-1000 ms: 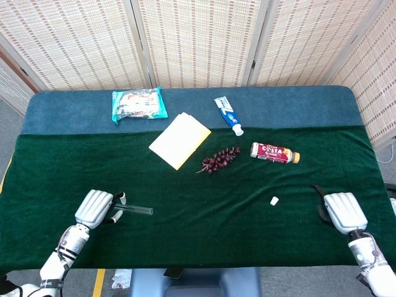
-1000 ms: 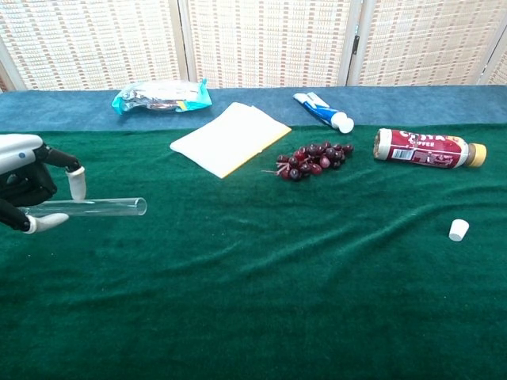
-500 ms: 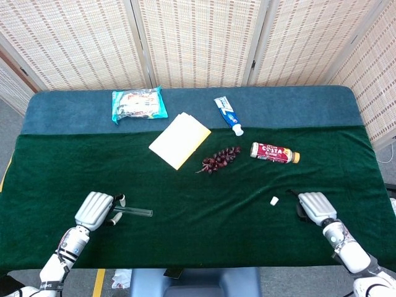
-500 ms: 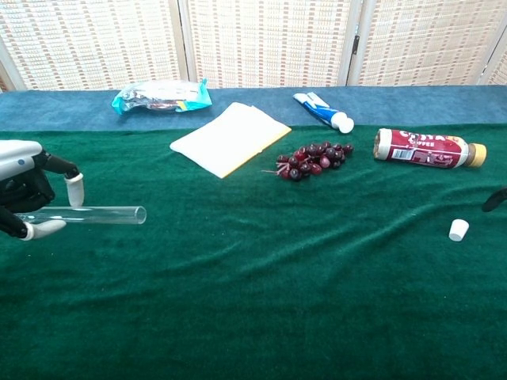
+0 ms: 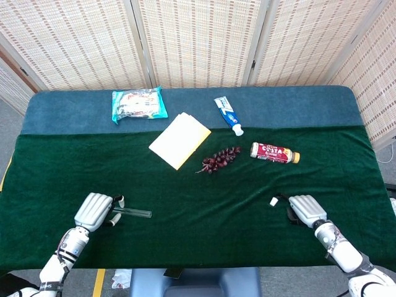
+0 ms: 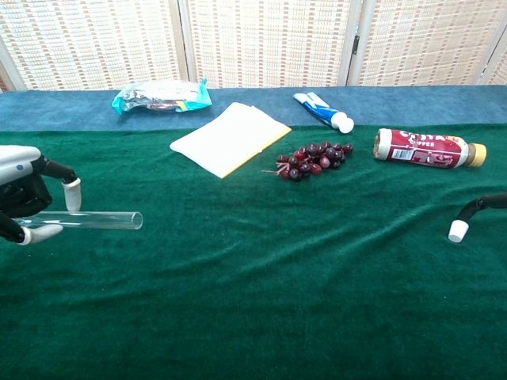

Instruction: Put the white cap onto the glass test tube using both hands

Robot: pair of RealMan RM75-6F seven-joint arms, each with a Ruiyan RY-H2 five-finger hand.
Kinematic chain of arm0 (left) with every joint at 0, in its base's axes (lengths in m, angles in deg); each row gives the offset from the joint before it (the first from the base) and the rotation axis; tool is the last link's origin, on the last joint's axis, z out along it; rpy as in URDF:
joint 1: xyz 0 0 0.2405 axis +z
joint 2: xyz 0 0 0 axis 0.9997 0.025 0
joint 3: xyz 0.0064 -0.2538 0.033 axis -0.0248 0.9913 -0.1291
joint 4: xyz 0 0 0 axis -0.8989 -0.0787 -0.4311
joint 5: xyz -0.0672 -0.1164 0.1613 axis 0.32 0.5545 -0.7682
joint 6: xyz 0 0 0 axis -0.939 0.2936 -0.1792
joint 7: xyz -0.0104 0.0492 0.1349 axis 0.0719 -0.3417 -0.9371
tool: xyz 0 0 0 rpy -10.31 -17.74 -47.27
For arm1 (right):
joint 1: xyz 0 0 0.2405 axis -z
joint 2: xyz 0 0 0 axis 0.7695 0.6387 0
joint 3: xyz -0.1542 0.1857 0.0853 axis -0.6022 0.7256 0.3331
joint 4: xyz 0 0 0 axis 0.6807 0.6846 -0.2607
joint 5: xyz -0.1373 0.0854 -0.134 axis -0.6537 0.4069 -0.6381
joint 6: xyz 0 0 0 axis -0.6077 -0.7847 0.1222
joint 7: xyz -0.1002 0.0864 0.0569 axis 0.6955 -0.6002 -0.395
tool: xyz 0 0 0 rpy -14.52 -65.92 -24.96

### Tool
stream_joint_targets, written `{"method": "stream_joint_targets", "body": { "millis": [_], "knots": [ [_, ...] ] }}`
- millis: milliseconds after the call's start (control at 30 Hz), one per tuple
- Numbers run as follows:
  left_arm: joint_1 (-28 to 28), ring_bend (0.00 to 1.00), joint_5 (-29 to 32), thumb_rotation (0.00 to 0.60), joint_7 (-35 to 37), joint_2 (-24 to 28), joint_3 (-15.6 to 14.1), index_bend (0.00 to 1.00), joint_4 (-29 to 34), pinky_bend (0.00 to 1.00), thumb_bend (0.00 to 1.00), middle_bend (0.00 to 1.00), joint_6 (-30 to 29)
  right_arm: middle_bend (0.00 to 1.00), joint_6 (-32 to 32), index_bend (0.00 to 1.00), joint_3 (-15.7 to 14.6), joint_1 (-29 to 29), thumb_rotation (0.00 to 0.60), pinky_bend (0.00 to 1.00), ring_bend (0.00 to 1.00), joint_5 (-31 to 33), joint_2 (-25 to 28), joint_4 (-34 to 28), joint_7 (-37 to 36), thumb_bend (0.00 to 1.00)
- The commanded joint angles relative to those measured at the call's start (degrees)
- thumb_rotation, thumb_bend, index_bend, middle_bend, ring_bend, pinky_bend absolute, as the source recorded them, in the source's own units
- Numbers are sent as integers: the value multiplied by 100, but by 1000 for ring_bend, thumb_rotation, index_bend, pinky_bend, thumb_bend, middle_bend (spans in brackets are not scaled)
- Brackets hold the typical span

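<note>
Left hand (image 6: pixel 24 202) pinches the glass test tube (image 6: pixel 91 221) by its closed end, holding it horizontal just above the green cloth (image 5: pixel 204 204). Right hand (image 5: pixel 304 208) hovers beside the white cap (image 5: pixel 273 201), fingers apart, holding nothing. Current step: cap pickup. Next move requires a precise pinch on the cap.

Near the right hand (image 5: pixel 306 209) lies a white cap (image 5: pixel 273 201); the left hand (image 5: pixel 94 210) holds a clear tube (image 6: pixel 91 221) over dark green cloth (image 5: pixel 198 210).
</note>
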Motion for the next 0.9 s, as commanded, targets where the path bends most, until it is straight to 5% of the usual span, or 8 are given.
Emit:
{"method": "stream_joint_targets", "body": {
  "millis": [33, 900],
  "knots": [
    [-1, 919, -14, 600, -19, -5, -6, 643, 6, 862, 453, 952, -4, 895, -50, 188, -36, -4, 600, 984, 1000, -73, 0, -43, -4, 955],
    [49, 919, -64, 600, 12, 31, -70, 643, 5, 862, 456, 952, 1, 895, -1392, 194, -414, 510, 600, 984, 1000, -974, 294, -718, 83, 955]
  ]
}}
